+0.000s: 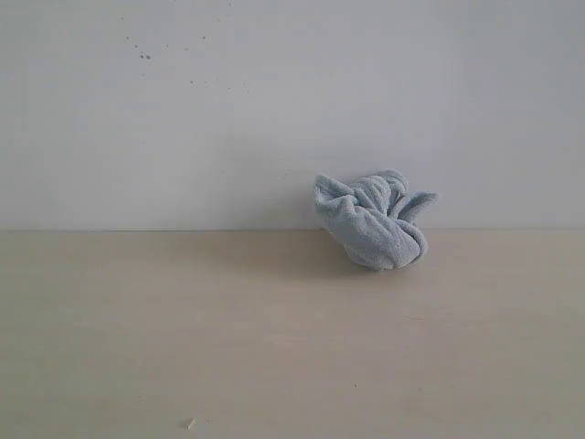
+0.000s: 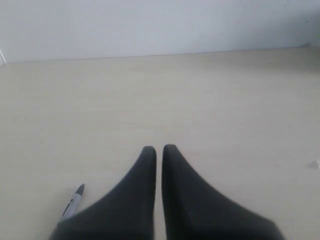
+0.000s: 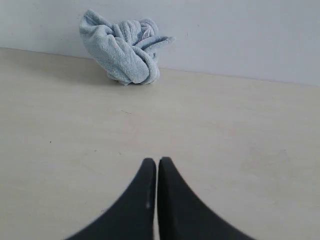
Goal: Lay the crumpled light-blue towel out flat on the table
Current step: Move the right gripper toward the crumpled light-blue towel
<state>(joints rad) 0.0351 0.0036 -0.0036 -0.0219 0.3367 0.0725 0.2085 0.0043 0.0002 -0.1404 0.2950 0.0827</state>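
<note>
My left gripper [image 2: 159, 149] and right gripper [image 3: 156, 161] are pinched closed and empty, and the towel [image 1: 373, 222] sits balled right of centre on the table [image 1: 183, 347], without a clear long axis, one flap pointing upper right.

The table [image 1: 274, 347] is a wide, pale beige wood-look top, smooth and matte, running back to a white wall [image 1: 274, 110]. The crumpled light-blue towel [image 1: 373, 222] sits on it as a tight fluffy wad at the far edge, right of the middle in the exterior view, close to the wall. A small white scrap [image 1: 190, 423] lies near the front edge. A pen [image 2: 74, 201] also lies on the surface, only one end showing
</note>
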